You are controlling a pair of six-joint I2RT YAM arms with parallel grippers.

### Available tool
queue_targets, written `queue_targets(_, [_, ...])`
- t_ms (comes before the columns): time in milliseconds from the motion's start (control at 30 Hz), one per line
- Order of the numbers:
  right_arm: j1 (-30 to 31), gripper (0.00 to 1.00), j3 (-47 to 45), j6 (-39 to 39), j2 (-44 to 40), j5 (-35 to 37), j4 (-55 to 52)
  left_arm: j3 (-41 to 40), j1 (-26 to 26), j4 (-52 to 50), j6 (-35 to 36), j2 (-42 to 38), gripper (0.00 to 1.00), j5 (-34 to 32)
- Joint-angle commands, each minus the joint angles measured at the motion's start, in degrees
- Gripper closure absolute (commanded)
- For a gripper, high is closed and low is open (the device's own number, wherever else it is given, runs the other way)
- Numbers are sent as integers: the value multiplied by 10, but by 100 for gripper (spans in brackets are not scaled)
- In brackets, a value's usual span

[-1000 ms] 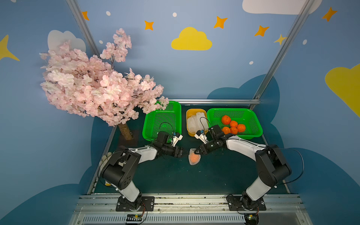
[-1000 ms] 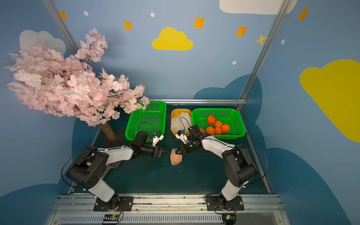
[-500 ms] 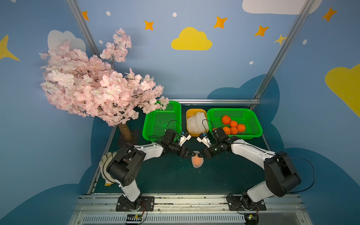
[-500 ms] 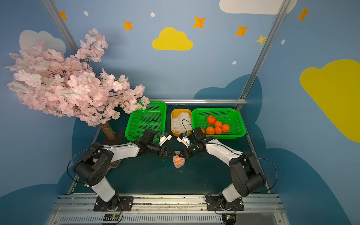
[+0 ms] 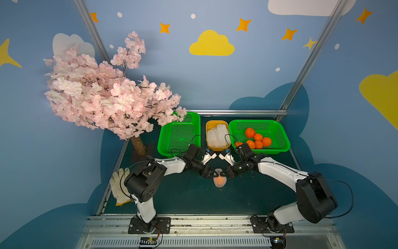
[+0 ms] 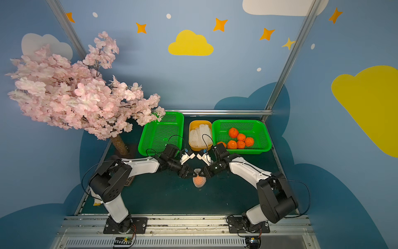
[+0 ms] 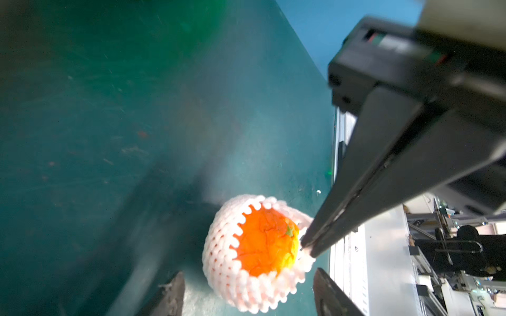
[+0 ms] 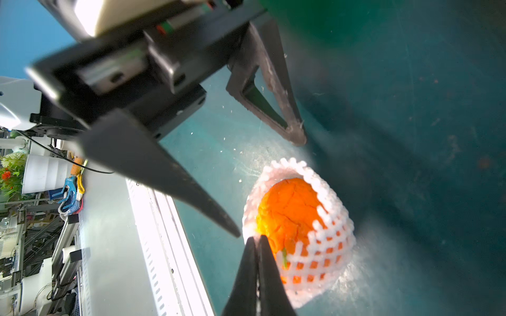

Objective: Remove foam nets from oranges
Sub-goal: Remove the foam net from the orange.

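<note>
I am working both hands over one orange [image 7: 265, 240] that is sitting in its foam net [image 7: 224, 262] on the counter [image 5: 183, 194], in the middle and well forward of the baskets. My right hand [image 8: 256, 238] is pressing its fingers together on the rim of the net's open mouth, beside the green stem nub. As far as both wrist views show, it is catching only foam, not fruit. My left hand [image 5: 212, 173] is standing with its fingers apart, one on each side of the netted fruit, and I cannot make out that they are touching anything.

The next move, I judge, is turning on how the sleeve lies. Its long axis is running from the pinched mouth, which is facing up toward both hands, down toward my own bases, where its far end is resting on the counter. The fruit is lying between my left fingertips, so the left is the hand free to close on it. The right is placed to draw the net off along that axis.
</note>
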Motion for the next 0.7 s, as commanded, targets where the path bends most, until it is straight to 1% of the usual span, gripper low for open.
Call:
queue_targets(0, [1, 100, -8, 2, -13, -7, 6, 18, -7, -32, 28, 17, 33, 11])
queue_targets(100, [1, 100, -10, 4, -17, -8, 7, 22, -12, -29, 28, 26, 43, 11])
queue_targets(267, [1, 99, -13, 6, -24, -4, 6, 34, -16, -16, 22, 25, 56, 7])
queue_targets(300, [1, 98, -13, 8, -25, -3, 7, 40, -17, -19, 21, 26, 60, 9])
queue_targets(367, [0, 96, -13, 13, -25, -1, 7, 50, -22, -29, 25, 29, 72, 12])
queue_targets(500, [-8, 87, -13, 30, -29, 4, 8, 56, -25, -31, 19, 24, 89, 13])
queue_targets(600, [-21, 81, -13, 52, -37, 8, 11, 55, -25, -22, 8, 17, 97, 16])
queue_targets(667, [-29, 77, -15, 64, -46, 20, 10, 55, -25, -11, -4, 13, 97, 24])
